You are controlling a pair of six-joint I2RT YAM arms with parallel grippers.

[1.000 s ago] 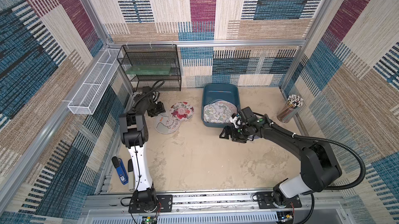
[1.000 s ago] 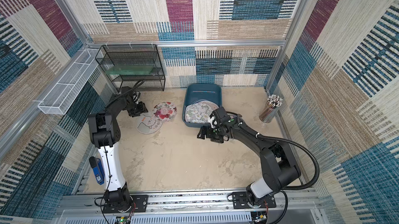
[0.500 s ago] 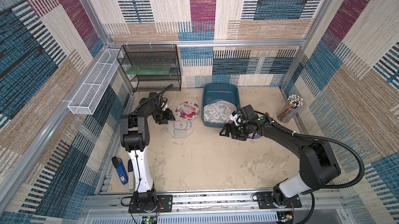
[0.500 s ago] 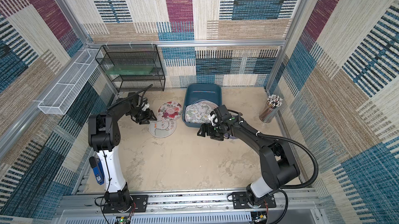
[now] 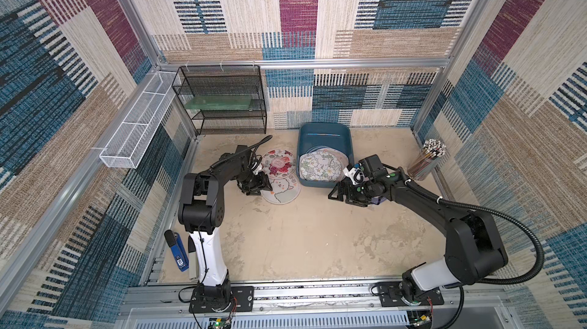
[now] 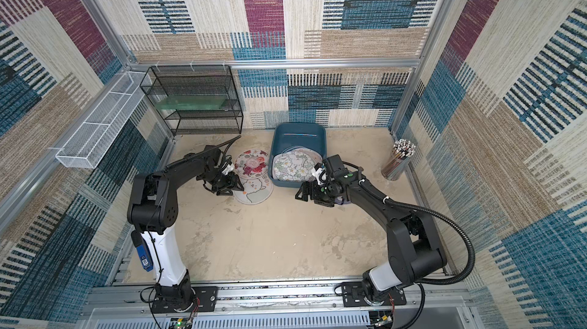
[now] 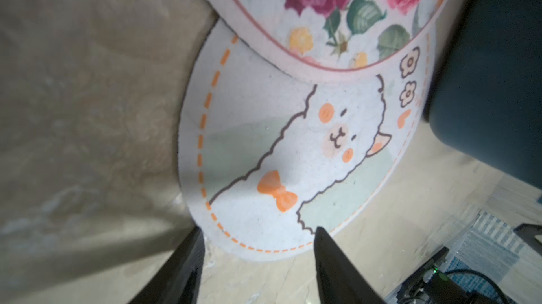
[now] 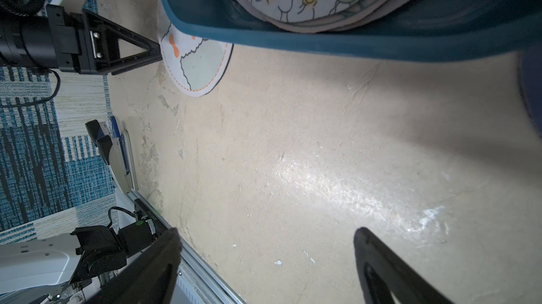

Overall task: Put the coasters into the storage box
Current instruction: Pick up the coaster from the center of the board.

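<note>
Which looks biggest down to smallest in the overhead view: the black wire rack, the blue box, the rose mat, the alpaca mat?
1. black wire rack
2. storage box
3. rose coaster and alpaca coaster: about alike, the alpaca one partly covered.

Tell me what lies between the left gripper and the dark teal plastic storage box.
The round white alpaca-print coaster lies there, partly overlapped by the round rose-print coaster; the left wrist view shows it best.
</note>
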